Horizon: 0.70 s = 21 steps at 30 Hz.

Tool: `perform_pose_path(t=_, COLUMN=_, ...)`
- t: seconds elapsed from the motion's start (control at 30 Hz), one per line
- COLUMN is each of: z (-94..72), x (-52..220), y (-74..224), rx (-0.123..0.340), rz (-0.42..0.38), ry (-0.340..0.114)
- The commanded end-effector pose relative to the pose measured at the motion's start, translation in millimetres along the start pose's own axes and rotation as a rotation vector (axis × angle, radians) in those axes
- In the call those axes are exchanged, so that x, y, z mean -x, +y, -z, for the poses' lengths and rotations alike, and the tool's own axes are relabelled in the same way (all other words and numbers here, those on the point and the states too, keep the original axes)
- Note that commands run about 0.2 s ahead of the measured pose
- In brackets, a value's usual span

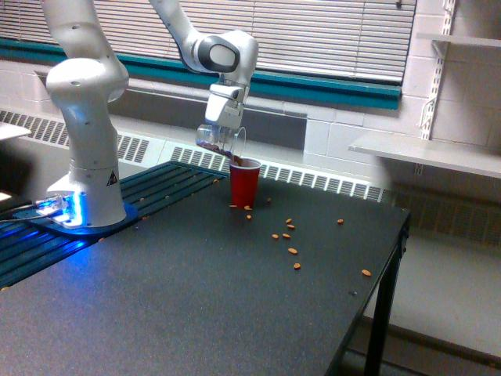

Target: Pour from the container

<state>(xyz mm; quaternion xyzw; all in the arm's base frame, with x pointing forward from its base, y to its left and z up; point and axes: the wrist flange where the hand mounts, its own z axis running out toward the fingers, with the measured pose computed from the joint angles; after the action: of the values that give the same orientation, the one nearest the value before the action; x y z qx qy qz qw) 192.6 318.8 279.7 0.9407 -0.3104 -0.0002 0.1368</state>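
A: Hazards at this stage, largest item first?

B: The desk (235, 313). Its dark top already carries loose nuts (291, 251), scattered on the exterior view's right of the red cup (244, 183) and near its base. Any further miss is likely to add to that scatter, and pieces near the far edge could roll off.

A: Next?

B: The red cup. It stands upright and appears light. The container's mouth sits just above its rim, possibly touching it; which, cannot be told. A sideways nudge from the container could tip the cup.

A: The container itself?

B: The container (218, 142) is tilted steeply, mouth down toward the red cup, brown pieces gathered at its lower side. Too fast a tilt would release the pieces in a clump, and they could overshoot the narrow rim. A mouth not centred over the cup would have the same effect.

A: State of the hand?

B: The hand (220, 125) is closed around the container from above, pinching its clear wall. It touches nothing else. The exact finger spacing is too small to read.
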Motion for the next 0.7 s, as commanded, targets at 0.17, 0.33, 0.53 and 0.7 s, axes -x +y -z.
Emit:
perform_pose_path(t=0.17, z=0.1, x=-3.0, y=0.8, rx=0.014, rz=0.049, ry=-0.002)
perform_pose_path(t=0.33, z=1.4, x=-5.7, y=-0.3, rx=0.012, rz=0.061, ry=0.005)
perform_pose_path(t=0.53, z=1.0, x=-9.0, y=0.8, rx=0.018, rz=0.078, ry=0.007)
perform_pose_path(t=0.7, z=2.7, x=-10.2, y=1.2, rx=0.016, rz=0.091, ry=0.013)
